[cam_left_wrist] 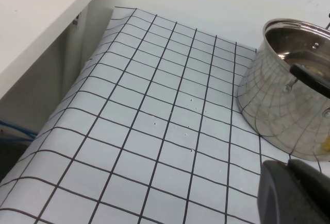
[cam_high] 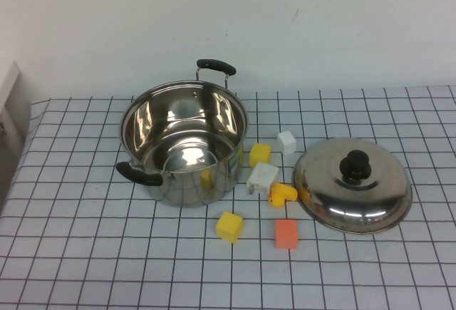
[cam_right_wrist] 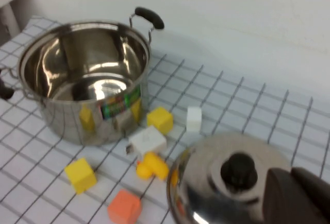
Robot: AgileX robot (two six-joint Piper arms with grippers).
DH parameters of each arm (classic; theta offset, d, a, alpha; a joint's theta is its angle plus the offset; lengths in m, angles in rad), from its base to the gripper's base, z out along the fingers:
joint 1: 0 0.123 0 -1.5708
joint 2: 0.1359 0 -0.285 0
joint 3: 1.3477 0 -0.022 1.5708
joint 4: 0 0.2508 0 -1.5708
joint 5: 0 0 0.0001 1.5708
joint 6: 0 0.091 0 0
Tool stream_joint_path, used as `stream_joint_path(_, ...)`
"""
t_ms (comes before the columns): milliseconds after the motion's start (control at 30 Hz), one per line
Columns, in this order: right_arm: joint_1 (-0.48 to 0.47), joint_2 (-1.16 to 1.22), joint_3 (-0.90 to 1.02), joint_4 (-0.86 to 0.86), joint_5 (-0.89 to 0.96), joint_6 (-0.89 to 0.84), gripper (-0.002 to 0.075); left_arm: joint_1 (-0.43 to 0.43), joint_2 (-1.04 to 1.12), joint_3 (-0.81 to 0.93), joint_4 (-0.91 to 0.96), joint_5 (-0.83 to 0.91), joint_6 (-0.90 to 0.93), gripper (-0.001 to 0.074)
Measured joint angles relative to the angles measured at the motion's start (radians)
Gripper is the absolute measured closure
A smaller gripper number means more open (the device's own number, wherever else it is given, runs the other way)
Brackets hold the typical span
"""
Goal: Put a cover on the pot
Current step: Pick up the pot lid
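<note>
Standing uncovered on the checked tablecloth [cam_high: 85,253] in the high view, the pot [cam_high: 183,144] sat left of centre with one black handle toward the far wall and the other toward the near left. Its domed lid [cam_high: 352,184] lay on the cloth well to the right, knob up, apart from the pot. Between them were scattered small blocks: two yellow, two white, one orange [cam_high: 286,234], plus a little yellow duck [cam_high: 281,195] just beside the lid's rim. Neither arm appeared in that view. From the left wrist view, the pot [cam_left_wrist: 283,100] stood at the right side of the cloth, and only a dark piece of the left gripper [cam_left_wrist: 294,193] intruded at the corner, touching nothing; how far its fingers were spread could not be told. From the right wrist view, the right gripper [cam_right_wrist: 299,198] showed as a dark edge near the lid [cam_right_wrist: 227,183], holding nothing visible, its spread likewise impossible to tell, with the pot [cam_right_wrist: 85,80] beyond.
</note>
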Motion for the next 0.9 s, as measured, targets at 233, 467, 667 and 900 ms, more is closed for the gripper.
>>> stream_joint_path(233,0.192,0.208,-0.059,0.153,-0.315,-0.177,0.0727,0.000,0.000,0.000,0.000,0.000,0.000,0.0738)
stream_joint_path(467,0.393,0.426,-0.063,-0.377,-0.814,0.498,0.0541,0.000,0.000,0.000,0.000,0.000,0.000,0.0738)
stream_joint_path(667,0.399,0.670,-0.057,-0.797,-1.242,1.071,0.0210,0.000,0.000,0.000,0.000,0.000,0.000,0.0738)
stream_joint_path(900,0.403,0.944,-0.057,-0.858,-1.536,1.215,0.0159,0.000,0.000,0.000,0.000,0.000,0.000,0.0738)
